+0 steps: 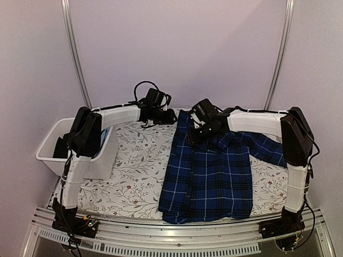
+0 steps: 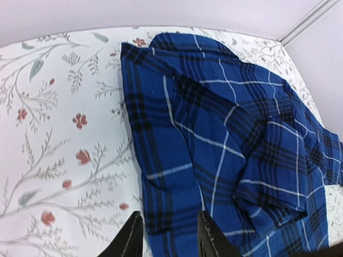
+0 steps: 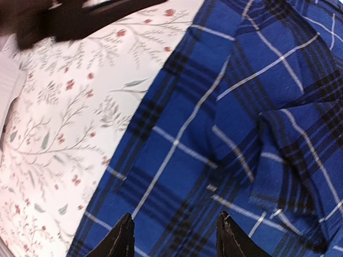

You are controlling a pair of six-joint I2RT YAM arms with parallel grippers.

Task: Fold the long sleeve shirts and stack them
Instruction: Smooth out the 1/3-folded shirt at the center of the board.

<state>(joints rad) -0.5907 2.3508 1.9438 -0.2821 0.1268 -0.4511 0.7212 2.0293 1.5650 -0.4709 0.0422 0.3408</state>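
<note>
- Left gripper [image 2: 169,242]: its two black fingers stand parted with nothing pinched between them, poised over the left border of the navy blue plaid button-up shirt [image 2: 225,139]
- Right gripper [image 3: 174,241]: likewise spread and empty, hanging above the same plaid cloth a little in from that border, beside a rumpled fold
- That shirt lies on the right half of the white floral-printed tablecloth [image 1: 136,171], narrowed to a long panel whose long axis runs from the far edge toward the arm bases
- Both grippers sit at the panel's far end, the left just beside its far-left corner and the right over the cloth itself
- One sleeve sticks out sideways from the far end toward the right arm, so the right gripper looks the nearer one to draw it in; the lengthwise fold would then come toward the bases
- White plastic bin [image 1: 53,144] stands at the table's left end, well apart from the shirt; its contents cannot be made out
</note>
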